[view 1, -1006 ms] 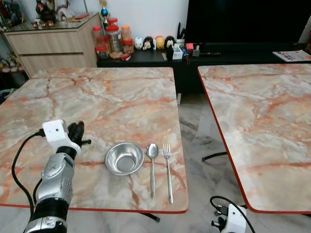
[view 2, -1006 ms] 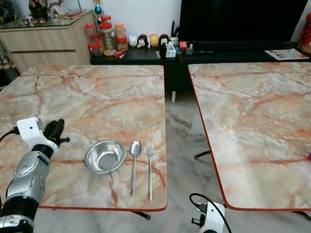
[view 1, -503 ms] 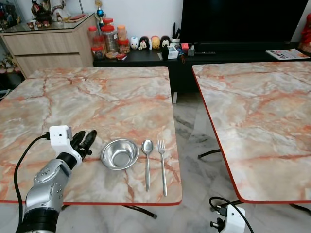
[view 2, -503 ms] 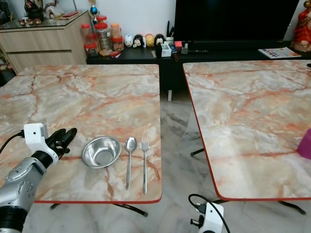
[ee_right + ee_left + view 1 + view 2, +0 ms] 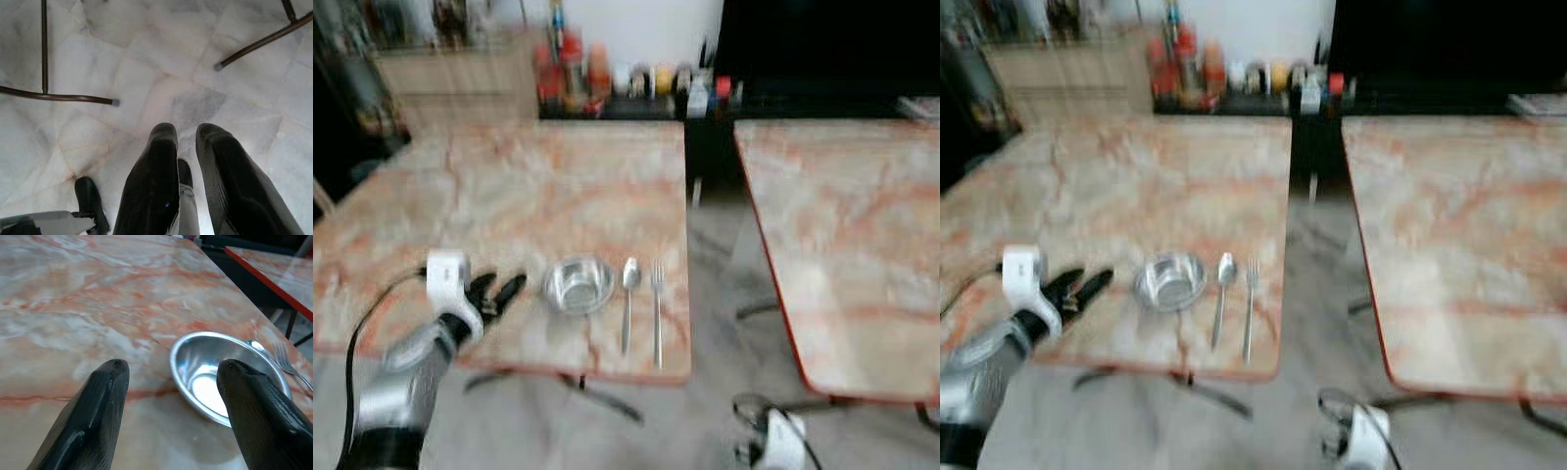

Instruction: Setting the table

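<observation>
Left gripper (image 5: 499, 292) edged nearer bowl (image 5: 578, 284), jaws apart; view blurred.

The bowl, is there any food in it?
No, the left wrist view shows the bowl with a bare shiny metal bottom and nothing lying in it.

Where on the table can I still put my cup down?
The big marble table is bare behind the bowl, up to its far edge. The other table, across the gap, is bare too. The near edge is crowded: left pincer, bowl, spoon and fork in a row.
</observation>
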Robot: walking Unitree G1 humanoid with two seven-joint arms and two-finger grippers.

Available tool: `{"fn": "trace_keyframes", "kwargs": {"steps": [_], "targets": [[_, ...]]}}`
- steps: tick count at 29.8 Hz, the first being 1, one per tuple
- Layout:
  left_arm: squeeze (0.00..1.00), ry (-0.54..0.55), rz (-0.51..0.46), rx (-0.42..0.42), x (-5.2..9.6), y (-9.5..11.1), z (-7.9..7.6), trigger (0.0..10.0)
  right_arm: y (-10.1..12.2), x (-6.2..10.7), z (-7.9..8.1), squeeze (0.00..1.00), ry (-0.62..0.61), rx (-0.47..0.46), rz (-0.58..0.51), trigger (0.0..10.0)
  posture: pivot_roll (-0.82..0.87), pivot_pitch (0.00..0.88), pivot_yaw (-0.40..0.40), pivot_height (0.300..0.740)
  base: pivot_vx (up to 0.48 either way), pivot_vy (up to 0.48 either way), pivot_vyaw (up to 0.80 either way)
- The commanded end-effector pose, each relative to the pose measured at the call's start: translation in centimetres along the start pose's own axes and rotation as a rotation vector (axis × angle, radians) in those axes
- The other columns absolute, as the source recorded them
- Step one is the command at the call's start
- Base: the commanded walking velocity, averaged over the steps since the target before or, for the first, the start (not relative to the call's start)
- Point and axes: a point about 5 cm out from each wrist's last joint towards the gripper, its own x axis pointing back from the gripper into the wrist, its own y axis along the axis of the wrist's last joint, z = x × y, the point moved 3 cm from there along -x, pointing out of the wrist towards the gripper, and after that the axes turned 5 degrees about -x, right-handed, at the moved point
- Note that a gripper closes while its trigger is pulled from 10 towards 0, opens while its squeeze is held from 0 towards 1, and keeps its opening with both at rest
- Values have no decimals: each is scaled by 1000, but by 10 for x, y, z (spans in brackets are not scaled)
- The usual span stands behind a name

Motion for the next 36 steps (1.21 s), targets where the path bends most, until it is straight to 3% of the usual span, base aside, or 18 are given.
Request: {"fn": "trace_keyframes", "kwargs": {"steps": [1, 10, 14, 18, 20, 25, 29, 36], "targets": [[0, 1, 8, -14, -2, 3, -1, 10000, 3, -1, -1, 0, -5, -5, -7, 10000, -11, 0, 43, 740, 0, 0, 0], [0, -107, 66, 17, -19, -10, -33, 10000, 2, -1, -1, 0, -5, -6, -2, 10000, -13, 0, 42, 740, 0, 0, 0], [0, -81, 72, 17, -31, -11, -41, 10000, 2, -1, -1, 0, -5, -9, -3, 10000, -18, 0, 44, 740, 0, 0, 0], [0, -25, 13, 25, -41, 1, -41, 10000, 2, 0, -1, 0, -6, -12, -4, 10000, -25, 0, 47, 740, 0, 0, 0], [0, 55, -77, 52, -45, 19, -32, 10000, 2, 0, -2, 0, -8, -14, -3, 10000, -26, 0, 47, 740, 0, 0, 0], [0, 125, -151, 57, -46, 34, -22, 10000, 1, 0, -2, 0, -10, -15, -2, 10000, -22, 0, 46, 740, 0, 0, 0], [0, 192, -168, 39, -46, 31, -16, 10000, 1, 0, -2, 0, -9, -13, -2, 10000, -20, 0, 45, 740, 0, 0, 0], [0, 184, -107, 39, -53, 10, -29, 10000, 1, 0, -3, 0, -10, -12, -4, 10000, -36, 0, 48, 740, 0, 0, 0]]}}
